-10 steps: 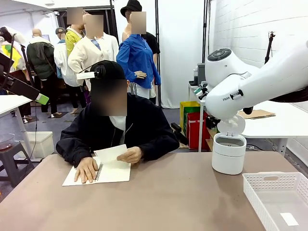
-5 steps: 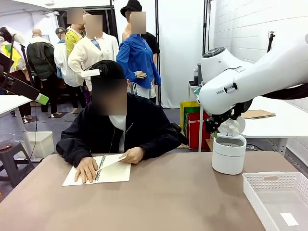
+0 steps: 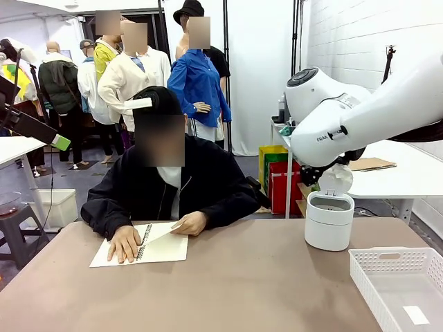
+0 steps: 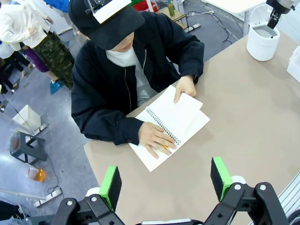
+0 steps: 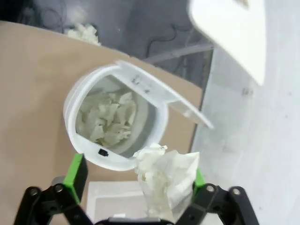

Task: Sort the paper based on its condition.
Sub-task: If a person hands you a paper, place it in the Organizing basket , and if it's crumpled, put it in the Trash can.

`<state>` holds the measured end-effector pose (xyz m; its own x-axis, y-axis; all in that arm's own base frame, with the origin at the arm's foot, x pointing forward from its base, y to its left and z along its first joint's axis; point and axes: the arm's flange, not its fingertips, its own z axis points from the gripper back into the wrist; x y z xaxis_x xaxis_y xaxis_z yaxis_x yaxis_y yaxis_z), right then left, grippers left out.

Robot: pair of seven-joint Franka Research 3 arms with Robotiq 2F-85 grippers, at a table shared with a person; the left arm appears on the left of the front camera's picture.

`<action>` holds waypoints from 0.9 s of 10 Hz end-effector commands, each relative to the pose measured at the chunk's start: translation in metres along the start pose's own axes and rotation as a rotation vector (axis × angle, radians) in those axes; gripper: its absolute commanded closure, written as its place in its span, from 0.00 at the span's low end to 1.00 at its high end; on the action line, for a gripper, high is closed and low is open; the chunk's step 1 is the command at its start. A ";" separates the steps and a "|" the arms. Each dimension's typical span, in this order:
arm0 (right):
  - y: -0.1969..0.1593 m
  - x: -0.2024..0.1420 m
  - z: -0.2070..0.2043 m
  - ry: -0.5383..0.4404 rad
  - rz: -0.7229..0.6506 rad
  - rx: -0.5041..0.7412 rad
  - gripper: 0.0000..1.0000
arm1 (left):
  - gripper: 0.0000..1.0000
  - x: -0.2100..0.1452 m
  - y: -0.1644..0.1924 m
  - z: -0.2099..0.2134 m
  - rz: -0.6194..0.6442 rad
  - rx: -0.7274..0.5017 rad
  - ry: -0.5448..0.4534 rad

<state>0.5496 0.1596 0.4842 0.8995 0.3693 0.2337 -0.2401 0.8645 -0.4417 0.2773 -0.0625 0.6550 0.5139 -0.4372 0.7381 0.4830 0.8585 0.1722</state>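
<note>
Just above the bin (image 5: 69, 119), the right tool (image 5: 136, 174) is standing wide open, gripping nothing; a crumpled paper wad (image 5: 166, 180) is touching one pad, clear of the other. Further wads (image 5: 110, 117) are lying inside the bin. Well away from the bin, the left tool (image 4: 166, 180) is hanging open and empty over the desk (image 4: 243, 117).

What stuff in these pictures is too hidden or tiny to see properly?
- Right wrist view: the paper wad runs off the bottom edge, so whether it clings to the right gripper is unclear.
- Right wrist view: the bin has a rim that hides some of the wads inside.
- Left wrist view: the notebook page is too small to read.
</note>
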 end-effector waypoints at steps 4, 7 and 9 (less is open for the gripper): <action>-0.007 -0.002 0.002 -0.053 -0.125 -0.056 0.00 | 0.00 -0.002 0.001 0.001 0.003 -0.005 0.006; 0.000 0.003 -0.006 0.024 0.037 0.156 0.00 | 0.00 -0.002 0.001 0.001 0.003 -0.005 0.006; -0.002 0.006 -0.013 0.012 -0.079 0.133 0.00 | 0.00 -0.002 0.001 0.001 0.003 -0.005 0.006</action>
<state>0.5526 0.1599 0.4737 0.8976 0.3900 0.2057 -0.3447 0.9116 -0.2242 0.2774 -0.0624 0.6549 0.5143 -0.4370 0.7379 0.4828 0.8587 0.1720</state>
